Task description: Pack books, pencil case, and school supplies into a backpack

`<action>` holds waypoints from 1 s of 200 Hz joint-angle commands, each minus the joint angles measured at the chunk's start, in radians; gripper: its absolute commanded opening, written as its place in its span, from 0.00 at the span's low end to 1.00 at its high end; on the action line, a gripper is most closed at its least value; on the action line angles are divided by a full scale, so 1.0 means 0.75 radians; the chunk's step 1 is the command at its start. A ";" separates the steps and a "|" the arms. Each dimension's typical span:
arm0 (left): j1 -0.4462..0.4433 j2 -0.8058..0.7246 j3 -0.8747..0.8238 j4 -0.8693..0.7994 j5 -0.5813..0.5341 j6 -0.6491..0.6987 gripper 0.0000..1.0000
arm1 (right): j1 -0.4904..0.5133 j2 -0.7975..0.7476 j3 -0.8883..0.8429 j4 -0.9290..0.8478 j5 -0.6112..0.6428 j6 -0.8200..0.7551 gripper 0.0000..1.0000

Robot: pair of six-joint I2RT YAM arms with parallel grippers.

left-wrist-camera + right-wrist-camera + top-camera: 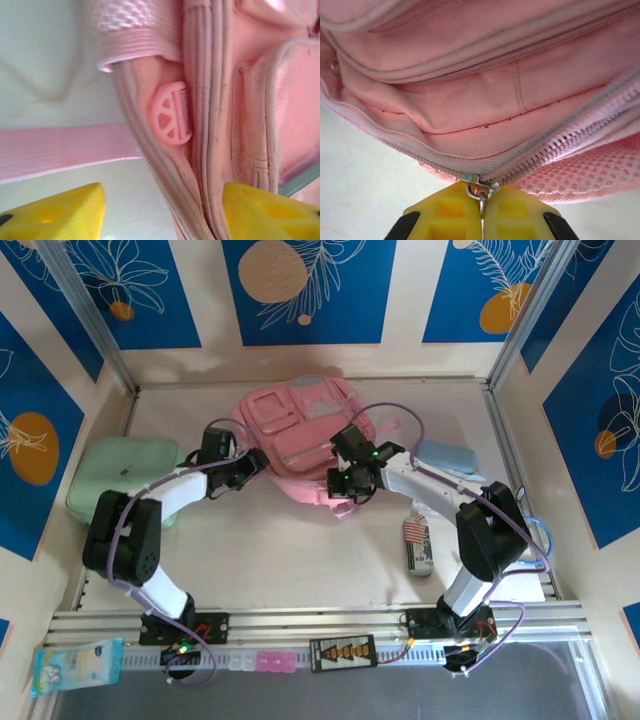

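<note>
Pinching metal zipper pull point(481, 192) of pink fabric backpack point(300, 435), right gripper point(481, 202) clenched; left gripper point(164, 207) released (yellow fingers point(55, 212) apart near pink plastic buckle point(172, 114)).

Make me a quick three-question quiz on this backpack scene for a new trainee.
1. True or false: the right fingers are shut on the backpack's zipper pull.
2. What lies on the table by the left arm? A: green soft case; B: mug; C: shoe.
3. Fill in: the left fingers stand ____.
Key: 1 true; 2 A; 3 open.
</note>
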 commanded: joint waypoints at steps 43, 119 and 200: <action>0.022 -0.291 -0.046 -0.341 -0.076 0.060 0.69 | 0.185 0.334 0.378 0.112 -0.207 -0.070 0.00; -0.004 -0.226 -0.063 -0.268 -0.005 -0.044 0.59 | 0.253 0.428 0.440 0.129 -0.283 -0.092 0.00; -0.069 -0.097 -0.002 -0.250 -0.172 0.016 0.24 | 0.283 0.404 0.413 0.034 -0.218 -0.101 0.00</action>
